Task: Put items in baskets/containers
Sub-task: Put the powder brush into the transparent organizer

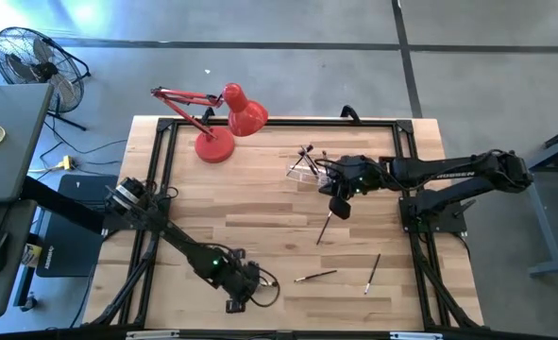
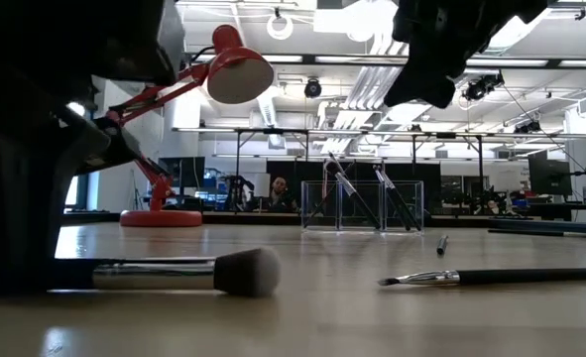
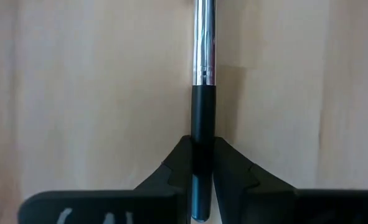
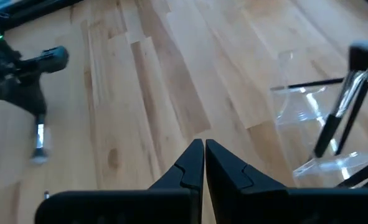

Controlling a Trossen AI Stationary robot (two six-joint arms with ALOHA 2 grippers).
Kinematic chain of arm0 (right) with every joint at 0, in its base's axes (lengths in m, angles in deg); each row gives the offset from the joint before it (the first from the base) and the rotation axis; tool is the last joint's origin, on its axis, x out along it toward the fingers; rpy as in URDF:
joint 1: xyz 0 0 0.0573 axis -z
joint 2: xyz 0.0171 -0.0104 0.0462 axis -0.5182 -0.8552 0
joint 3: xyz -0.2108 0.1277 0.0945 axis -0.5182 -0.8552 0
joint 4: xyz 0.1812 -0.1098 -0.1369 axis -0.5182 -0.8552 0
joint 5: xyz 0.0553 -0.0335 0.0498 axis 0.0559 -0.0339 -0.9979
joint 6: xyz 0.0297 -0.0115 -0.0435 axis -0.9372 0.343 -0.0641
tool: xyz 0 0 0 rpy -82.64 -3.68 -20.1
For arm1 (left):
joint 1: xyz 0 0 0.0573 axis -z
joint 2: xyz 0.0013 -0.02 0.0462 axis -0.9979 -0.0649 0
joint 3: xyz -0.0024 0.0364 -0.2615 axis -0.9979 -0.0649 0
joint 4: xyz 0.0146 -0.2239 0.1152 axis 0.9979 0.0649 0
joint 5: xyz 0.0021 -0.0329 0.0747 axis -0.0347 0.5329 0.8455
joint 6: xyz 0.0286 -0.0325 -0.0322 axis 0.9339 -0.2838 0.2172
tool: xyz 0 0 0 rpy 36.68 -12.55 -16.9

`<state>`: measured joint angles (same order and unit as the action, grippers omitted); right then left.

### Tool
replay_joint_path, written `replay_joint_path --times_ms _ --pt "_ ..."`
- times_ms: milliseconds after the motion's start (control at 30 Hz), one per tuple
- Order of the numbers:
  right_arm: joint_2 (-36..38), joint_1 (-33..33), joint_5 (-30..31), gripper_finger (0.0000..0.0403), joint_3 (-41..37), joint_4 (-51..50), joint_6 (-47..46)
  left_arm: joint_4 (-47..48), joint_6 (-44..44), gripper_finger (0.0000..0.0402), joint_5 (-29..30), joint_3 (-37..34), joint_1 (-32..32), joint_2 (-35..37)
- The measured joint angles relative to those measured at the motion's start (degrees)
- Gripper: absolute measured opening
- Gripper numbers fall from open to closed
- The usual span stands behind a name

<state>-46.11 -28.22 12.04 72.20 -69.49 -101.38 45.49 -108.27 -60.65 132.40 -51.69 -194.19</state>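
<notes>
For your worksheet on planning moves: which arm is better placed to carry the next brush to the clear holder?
Left. Its gripper is shut on a brush; the right gripper, shut and empty, hovers by the holder.

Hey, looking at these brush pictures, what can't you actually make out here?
- How many brushes stand in the clear holder: high view, too small, partly under the right gripper.
- Bristle end of the brush clamped in the left gripper: left wrist view, cut off by the edge.
- Left gripper in the high view: brush partly hidden.
- Low view: dark arm parts hide the left side.
</notes>
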Motion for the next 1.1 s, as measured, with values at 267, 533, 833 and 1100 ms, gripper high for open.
replay_joint_path --times_ms 267,533,833,1100 --pt "-0.02 -5.40 -0.49 0.0011 -14.60 12.61 -9.87 -0.44 -5.43 0.0032 4.18 -10.64 -3.04 8.09" --pt "-0.02 -11.26 0.11 0.0011 -25.78 30.87 -21.69 0.33 -2.38 0.0032 5.77 -13.95 -7.82 12.25" --pt "-0.02 -14.84 4.87 0.0011 -25.87 33.85 -22.10 -5.14 3.84 0.0032 5.54 -14.26 -14.36 12.26" --pt "-0.02 -15.07 4.94 0.0011 -25.87 33.73 -22.10 -18.42 10.26 0.0031 9.32 -14.31 -20.25 11.89"
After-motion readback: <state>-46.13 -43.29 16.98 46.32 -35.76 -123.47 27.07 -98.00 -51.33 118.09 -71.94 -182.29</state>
